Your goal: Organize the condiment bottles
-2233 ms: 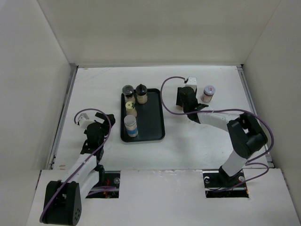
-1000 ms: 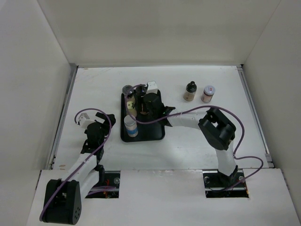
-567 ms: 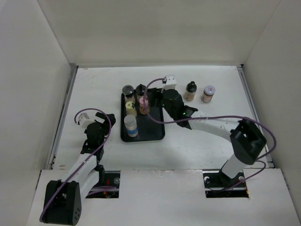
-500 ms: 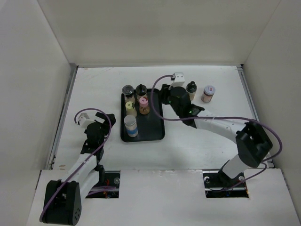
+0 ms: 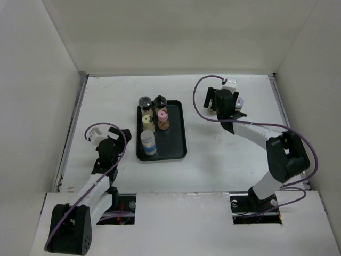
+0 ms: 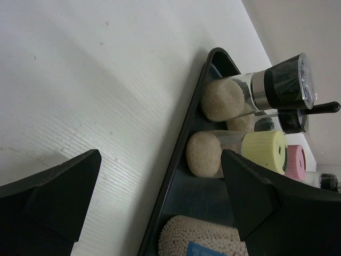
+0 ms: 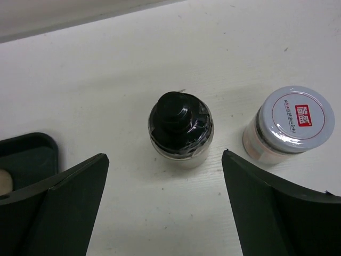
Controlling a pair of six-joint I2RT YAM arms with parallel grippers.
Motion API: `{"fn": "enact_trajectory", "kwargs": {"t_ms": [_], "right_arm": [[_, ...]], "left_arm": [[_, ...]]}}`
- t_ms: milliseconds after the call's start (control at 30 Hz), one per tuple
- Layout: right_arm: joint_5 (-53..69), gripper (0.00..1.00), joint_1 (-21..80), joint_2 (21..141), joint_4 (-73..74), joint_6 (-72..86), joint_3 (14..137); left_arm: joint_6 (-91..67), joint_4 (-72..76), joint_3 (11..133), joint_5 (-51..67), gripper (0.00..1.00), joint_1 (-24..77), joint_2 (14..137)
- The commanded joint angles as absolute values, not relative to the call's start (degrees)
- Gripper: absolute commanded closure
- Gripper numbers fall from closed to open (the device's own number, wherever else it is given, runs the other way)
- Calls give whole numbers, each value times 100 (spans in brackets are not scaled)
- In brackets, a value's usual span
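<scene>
**Top external view.** A flat black rectangular tray [image 5: 178, 144] lies on the white table [image 5: 106, 101], left of centre. Five condiment bottles stand upright in its left half.
- A grey-capped glass jar [image 5: 144, 102] and a black-spouted glass bottle [image 5: 160, 101] stand at the far end.
- A yellow-capped jar [image 5: 147, 120] and a pink-capped jar [image 5: 162, 116] stand just nearer.
- A tall white bottle with a blue band [image 5: 148, 143] stands nearest the arms.

The left gripper [image 5: 118, 133] sits low over the table, left of the tray and apart from it. The right gripper [image 5: 221, 101] is over the far right part of the table, well apart from the tray.

**Left wrist view.** The left gripper is released. Its fingers are spread wide and nothing lies between them. The tray's edge and the bottles in it lie ahead, and neither finger touches them.

**Right wrist view.** The right gripper is released, with its jaws spread wide. A small black-capped glass bottle [image 7: 180, 125] stands upright on the table, in line with the gap between the fingers and touching neither. A white-lidded jar with red print [image 7: 290, 122] stands just beside it on the right, apart from it. A corner of the tray shows at the left edge.
</scene>
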State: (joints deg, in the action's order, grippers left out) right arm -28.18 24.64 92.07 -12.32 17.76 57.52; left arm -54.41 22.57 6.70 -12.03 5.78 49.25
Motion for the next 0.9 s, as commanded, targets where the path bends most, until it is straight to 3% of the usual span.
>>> {"fn": "enact_trajectory", "kwargs": {"t_ms": [0, 333, 500, 600, 867], "right_arm": [[-2900, 6, 2351, 9535, -1187, 1653, 6204], [-3050, 11, 2105, 10511, -1169, 1608, 7013], [-3050, 43, 2122, 10547, -1248, 1661, 6979], [-3050, 53, 2131, 10197, -1379, 1679, 6681], [-3085, 55, 3158, 8694, -1617, 1828, 5600]], "left_arm": [[-5361, 2558, 756, -1310, 0, 619, 4886], [-5344, 2540, 756, -1274, 0, 619, 4896], [-5326, 2514, 756, -1257, 0, 602, 4852], [-5326, 2540, 747, -1327, 0, 619, 4816], [-5326, 2514, 773, -1301, 0, 637, 4860]]}}
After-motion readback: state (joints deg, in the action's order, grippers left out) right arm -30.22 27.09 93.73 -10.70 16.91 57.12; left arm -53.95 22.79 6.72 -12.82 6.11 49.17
